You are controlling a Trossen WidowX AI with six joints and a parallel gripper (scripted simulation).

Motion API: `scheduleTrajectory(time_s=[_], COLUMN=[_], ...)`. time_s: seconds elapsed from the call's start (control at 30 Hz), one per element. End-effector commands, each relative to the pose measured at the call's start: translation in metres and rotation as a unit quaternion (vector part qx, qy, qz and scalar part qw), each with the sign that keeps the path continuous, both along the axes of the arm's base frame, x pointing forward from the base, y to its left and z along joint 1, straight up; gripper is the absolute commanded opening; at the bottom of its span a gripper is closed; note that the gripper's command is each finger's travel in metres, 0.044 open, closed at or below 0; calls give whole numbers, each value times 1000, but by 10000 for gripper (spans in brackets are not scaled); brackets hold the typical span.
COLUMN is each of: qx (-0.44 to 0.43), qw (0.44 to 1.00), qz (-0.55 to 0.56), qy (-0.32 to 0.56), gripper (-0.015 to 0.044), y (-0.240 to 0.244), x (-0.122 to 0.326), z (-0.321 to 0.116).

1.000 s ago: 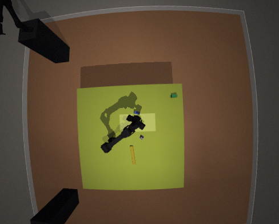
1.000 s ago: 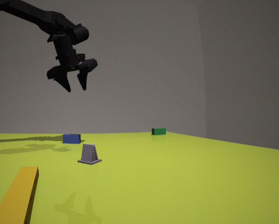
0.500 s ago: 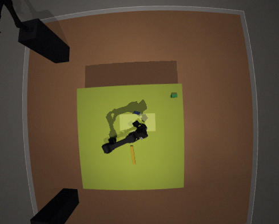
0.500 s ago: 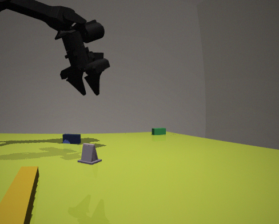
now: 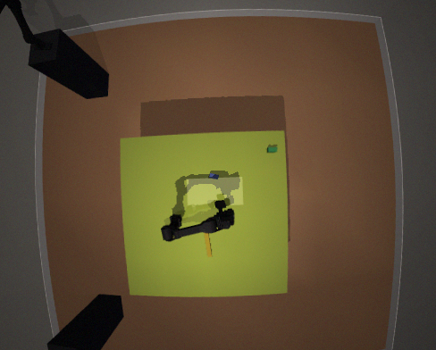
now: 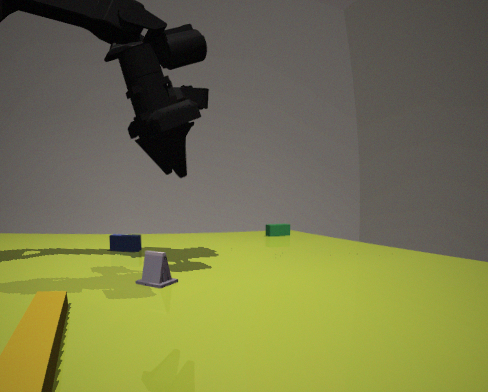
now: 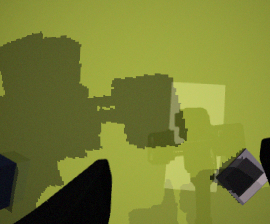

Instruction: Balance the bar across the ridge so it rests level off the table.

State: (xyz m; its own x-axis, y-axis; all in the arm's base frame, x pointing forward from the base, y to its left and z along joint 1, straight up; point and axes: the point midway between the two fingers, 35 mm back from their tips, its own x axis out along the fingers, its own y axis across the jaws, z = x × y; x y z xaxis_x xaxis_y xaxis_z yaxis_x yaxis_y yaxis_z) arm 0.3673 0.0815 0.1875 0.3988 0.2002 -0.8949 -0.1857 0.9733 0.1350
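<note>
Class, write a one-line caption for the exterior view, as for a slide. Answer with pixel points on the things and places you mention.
The open gripper [image 6: 177,175] hangs above the table [image 6: 333,320], with the grey ridge [image 6: 155,270] standing apart from the orange bar [image 6: 30,335].

Plain gray walls [image 6: 423,125] are rising behind a yellow-green table [image 5: 155,272] [image 6: 383,320] [image 7: 246,30]. The table is standing on a brown floor [image 5: 338,134], casting a dark shadow [image 5: 213,116] there. Dim light is leaving the gray surroundings murky.
</note>
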Motion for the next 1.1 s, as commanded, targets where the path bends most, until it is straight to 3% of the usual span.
scheduleTrajectory(time_s=[0.0, 0.5, 1.07], qx=[0, 16, 35], qw=[999, 967, 887], qz=[-50, -242, -441], qy=[22, 80, 134], gripper=[315, 315, 315], y=[-22, -108, -196], x=[1, -9, -46], z=[-10, -28, -46])
